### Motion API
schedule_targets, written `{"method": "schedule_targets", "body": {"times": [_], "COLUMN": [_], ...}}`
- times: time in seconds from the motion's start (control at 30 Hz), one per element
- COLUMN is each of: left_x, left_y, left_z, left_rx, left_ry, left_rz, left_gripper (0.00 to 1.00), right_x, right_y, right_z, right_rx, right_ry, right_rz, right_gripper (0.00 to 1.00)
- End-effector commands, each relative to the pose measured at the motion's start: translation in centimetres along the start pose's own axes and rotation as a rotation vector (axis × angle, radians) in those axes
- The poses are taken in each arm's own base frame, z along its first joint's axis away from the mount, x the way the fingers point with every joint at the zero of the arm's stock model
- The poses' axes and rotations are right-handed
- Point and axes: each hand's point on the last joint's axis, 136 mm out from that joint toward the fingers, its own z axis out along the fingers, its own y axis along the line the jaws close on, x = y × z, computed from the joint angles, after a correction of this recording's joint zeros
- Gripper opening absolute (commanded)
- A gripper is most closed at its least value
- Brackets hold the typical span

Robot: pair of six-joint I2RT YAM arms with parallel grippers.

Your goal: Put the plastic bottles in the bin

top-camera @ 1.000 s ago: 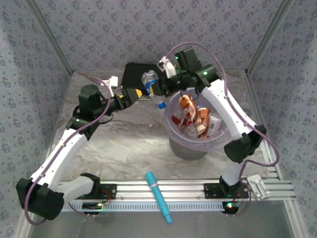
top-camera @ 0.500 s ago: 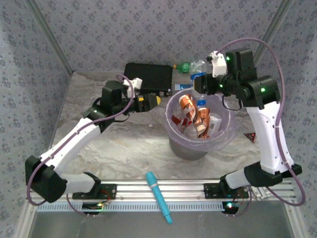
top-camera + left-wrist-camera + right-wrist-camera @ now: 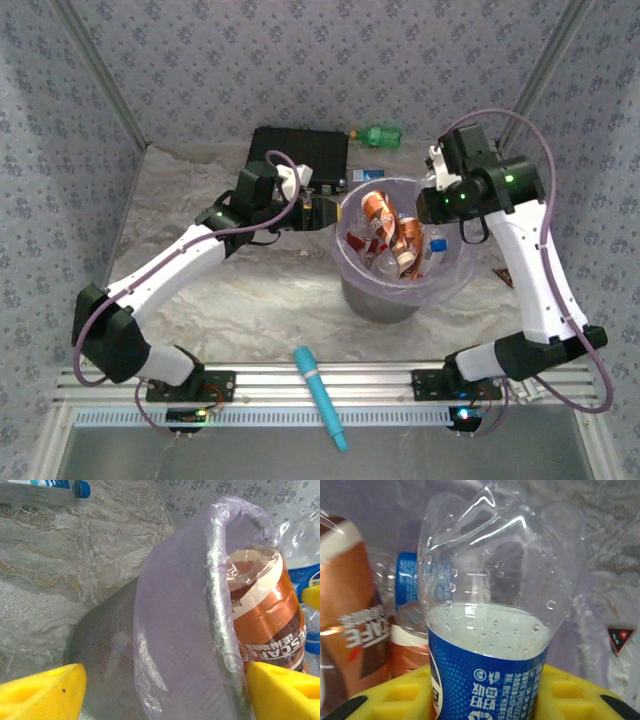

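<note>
The bin [image 3: 352,262] stands mid-table, a grey mesh bucket with a lilac bag, holding several plastic bottles, among them brown-labelled ones [image 3: 377,214]. My right gripper [image 3: 432,207] hangs over the bin's right rim, shut on a clear bottle with a blue label [image 3: 490,645]; its yellow fingers [image 3: 395,695] press both sides of the label. My left gripper [image 3: 325,212] is open astride the bin's left rim [image 3: 220,630], one yellow fingertip [image 3: 40,690] outside the mesh and the other beside a brown bottle [image 3: 265,615]. A green bottle [image 3: 381,135] lies at the back wall. A blue-capped bottle [image 3: 45,487] lies on the table.
A flat black box [image 3: 300,152] sits at the back, left of the green bottle. A cyan stick [image 3: 320,396] lies across the front rail. A red triangle sticker [image 3: 503,277] marks the table right of the bin. Patterned walls close in three sides.
The right arm swung its bottle from the back of the table to above the bin's right rim. The left gripper moved right, up to the bin's left rim.
</note>
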Motion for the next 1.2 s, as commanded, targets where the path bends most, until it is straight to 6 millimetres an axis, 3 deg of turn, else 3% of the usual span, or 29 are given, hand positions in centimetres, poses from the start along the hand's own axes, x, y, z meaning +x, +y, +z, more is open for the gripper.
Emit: {"method": "schedule_targets", "body": {"times": [0.0,0.43,0.6,0.77,0.9,1.17], "left_x": [-0.8,-0.8,-0.9,-0.9,-0.9,-0.8], "left_y": [-0.8,-0.6,-0.7,-0.8,-0.8,-1.0], "left_z": [0.1,1.1,1.1,1.3,1.4,1.1], "left_rx": [0.001,-0.008,-0.007,-0.002,0.000,0.003], "left_ry": [-0.012,0.009,0.008,0.011,0.011,0.011], "left_rz": [0.033,0.014,0.016,0.015,0.010,0.008], "left_gripper": [0.82,0.80,0.79,0.79,0.76,0.73], "right_x": [1.7,3.9,2.7,0.7,-0.1,0.9], "right_y": [-0.3,3.8,2.8,1.4,1.3,2.6], "right_z": [0.0,2.8,0.5,-2.8,-3.0,1.3], "right_rx": [0.019,-0.181,-0.133,-0.075,-0.068,-0.125], "right_ry": [0.015,0.073,-0.007,-0.120,-0.141,-0.043], "right_rz": [-0.020,-0.047,-0.043,-0.051,-0.056,-0.035], "right_gripper": [0.34,0.36,0.59,0.71,0.70,0.56]}}
